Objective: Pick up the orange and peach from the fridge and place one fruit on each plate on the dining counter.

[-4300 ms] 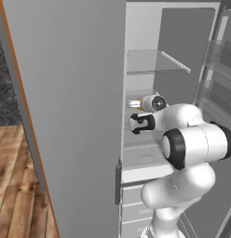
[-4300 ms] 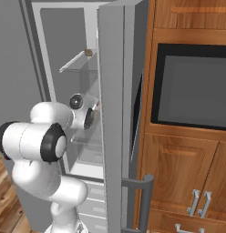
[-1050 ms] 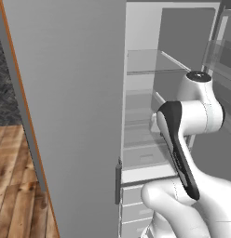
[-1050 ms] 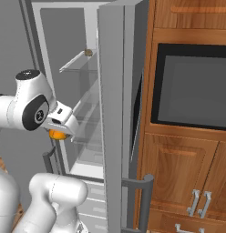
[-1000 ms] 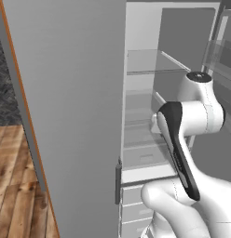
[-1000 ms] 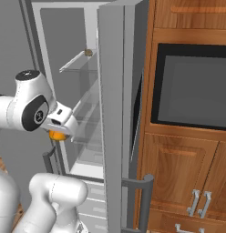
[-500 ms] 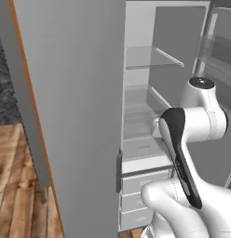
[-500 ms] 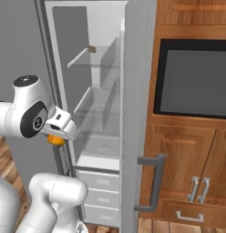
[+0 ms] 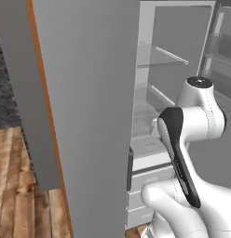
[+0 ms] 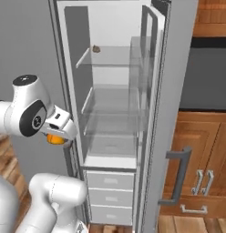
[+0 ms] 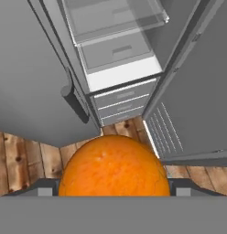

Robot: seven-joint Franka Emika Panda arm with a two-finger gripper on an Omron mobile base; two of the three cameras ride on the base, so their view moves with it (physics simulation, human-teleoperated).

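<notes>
My gripper (image 10: 59,132) is shut on the orange (image 10: 53,139), held just outside the fridge (image 10: 110,150), left of its open compartment at lower-shelf height. In the hand view the orange (image 11: 113,167) bulges up large at the bottom middle between my gripper's (image 11: 113,185) jaws, above wooden floor. Beyond it stand the fridge's pale drawers (image 11: 122,104) and glass shelves. In the left base view the fridge's grey door (image 9: 84,116) stands close in front, with the white interior (image 9: 154,93) behind my arm. The peach, the plates and the dining counter are out of view.
A small brown item (image 10: 95,48) lies on the upper glass shelf. The right fridge door (image 10: 172,113) stands open beside wooden cabinets (image 10: 201,173) and a dark oven front (image 10: 210,77). The left door (image 11: 33,68) hangs close by the hand. Wooden floor (image 9: 15,186) lies to the left.
The gripper has come out of the fridge with the orange in it. Over the last second both base views shifted, so the base has moved; the orange stays gripped.
</notes>
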